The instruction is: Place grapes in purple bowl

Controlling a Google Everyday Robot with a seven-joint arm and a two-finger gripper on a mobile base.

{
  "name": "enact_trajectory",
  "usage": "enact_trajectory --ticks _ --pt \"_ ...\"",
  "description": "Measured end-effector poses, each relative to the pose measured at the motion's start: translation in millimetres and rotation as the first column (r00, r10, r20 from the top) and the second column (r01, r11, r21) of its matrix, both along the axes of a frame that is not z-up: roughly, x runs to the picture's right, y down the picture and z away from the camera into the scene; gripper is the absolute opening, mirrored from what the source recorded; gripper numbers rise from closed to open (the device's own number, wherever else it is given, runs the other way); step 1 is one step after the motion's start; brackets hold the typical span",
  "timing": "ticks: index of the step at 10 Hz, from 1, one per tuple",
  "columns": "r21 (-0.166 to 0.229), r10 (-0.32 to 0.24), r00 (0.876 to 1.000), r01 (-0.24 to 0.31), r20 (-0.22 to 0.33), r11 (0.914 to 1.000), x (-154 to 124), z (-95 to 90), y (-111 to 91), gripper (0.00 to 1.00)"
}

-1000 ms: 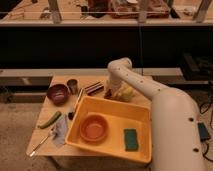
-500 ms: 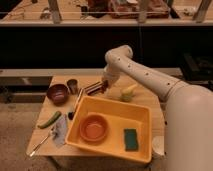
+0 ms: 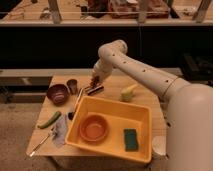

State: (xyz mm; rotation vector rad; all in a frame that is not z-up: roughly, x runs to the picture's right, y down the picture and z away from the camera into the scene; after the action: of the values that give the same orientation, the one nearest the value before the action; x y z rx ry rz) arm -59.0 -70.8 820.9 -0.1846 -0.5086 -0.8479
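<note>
Well, the big white robot arm (image 3: 140, 70) comes in from the right, bends high over the back of the wooden table (image 3: 112, 85) and points down. A yellow tub (image 3: 100, 150) fills the front right part of the table. Inside it sit an orange bowl (image 3: 94, 128) on the left and a green sponge (image 3: 131, 138) on the right. The purple bowl (image 3: 57, 93) stands near the back left corner, well apart from the gripper. A long green vegetable (image 3: 50, 120) lies in front of that bowl. A yellow-green fruit (image 3: 128, 92) sits behind the tub. The gripper (image 3: 94, 81) hangs well above a dark striped block (image 3: 94, 90), with its two fingers pressed together. A small metal cup (image 3: 72, 85) stands beside the purple bowl. The head of a long-handled utensil looks like a little dark lump on the table, just beside the tub's left wall. A spoon (image 3: 41, 144) lies near the front left edge.
</note>
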Motion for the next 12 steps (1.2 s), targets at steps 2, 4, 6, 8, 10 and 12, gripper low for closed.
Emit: enact_trajectory --ticks 2,4,6,8,10,12 --pt "0.018 -0.009 0.998 0.008 0.064 0.9998 -26.8 0.8 -5.5 0.0" --pt "0.03 -0.014 0.989 0.01 0.145 0.9995 -52.2 8.5 -7.0 0.0" --pt "0.018 -0.028 0.966 0.024 0.257 0.9995 -90.9 19.4 2.8 0.0" --pt "0.01 -0.042 0.941 0.041 0.335 0.9991 -121.1 23.1 11.8 0.0" --pt "0.004 -0.074 0.906 0.08 0.417 0.9968 -165.8 21.4 29.2 0.0" --pt "0.016 -0.119 0.871 0.127 0.477 0.9918 -205.2 17.3 46.1 0.0"
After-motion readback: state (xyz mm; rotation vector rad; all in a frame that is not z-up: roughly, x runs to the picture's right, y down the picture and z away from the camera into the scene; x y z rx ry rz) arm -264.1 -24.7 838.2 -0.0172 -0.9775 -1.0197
